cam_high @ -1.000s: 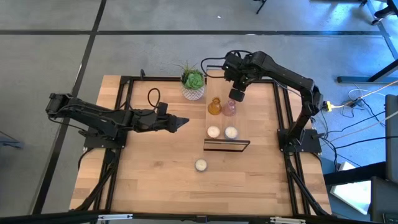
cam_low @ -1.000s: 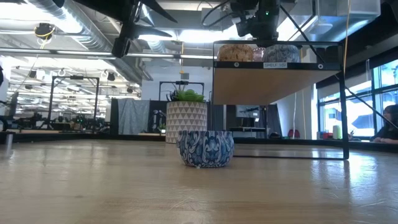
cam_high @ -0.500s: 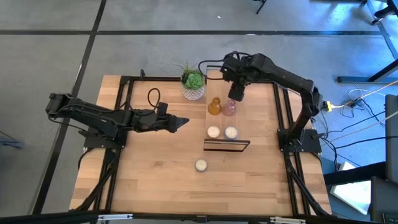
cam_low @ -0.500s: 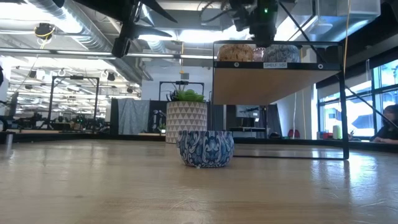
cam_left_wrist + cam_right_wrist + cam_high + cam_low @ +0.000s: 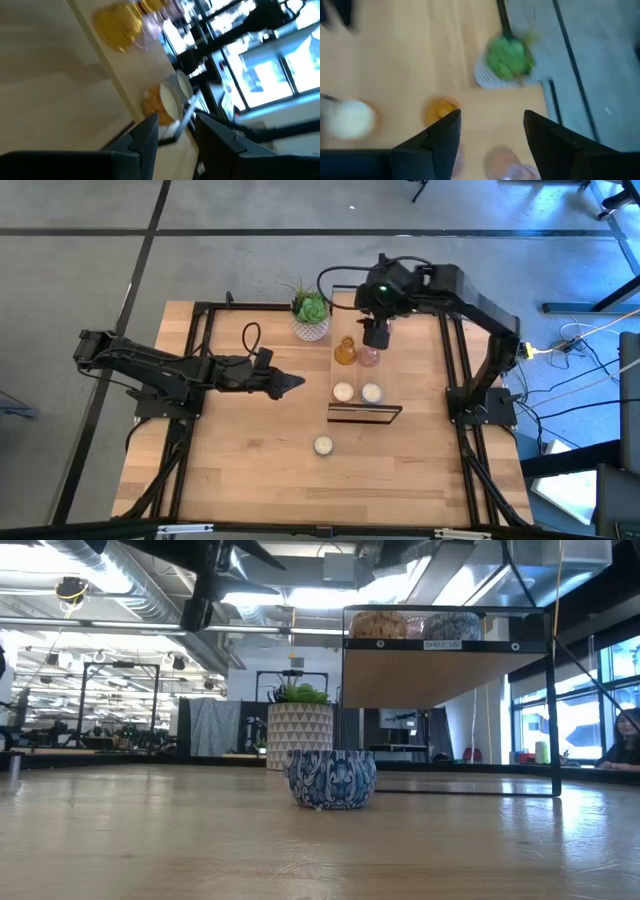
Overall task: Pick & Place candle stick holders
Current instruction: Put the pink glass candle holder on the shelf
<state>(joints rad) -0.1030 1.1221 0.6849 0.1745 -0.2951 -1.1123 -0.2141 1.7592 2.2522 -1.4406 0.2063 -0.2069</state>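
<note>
**Three holders on the shelf, right gripper above them**

Wooden table (image 5: 250, 470) fills the high view, with a small raised shelf (image 5: 365, 414) right of centre. On the shelf top an amber holder (image 5: 344, 351) and a pink holder (image 5: 369, 355) stand side by side, just beside each other, with a second pinkish one farther back and two candles (image 5: 343, 391) nearer the shelf's front edge. Right gripper (image 5: 376, 337) hangs over the pink holder, fingers spread and holding nothing. Left gripper (image 5: 290, 381) waits above the table to the shelf's left, fingers parted and empty. A plant (image 5: 311, 311) stands left of the shelf; another candle (image 5: 322, 445) sits in front.
</note>
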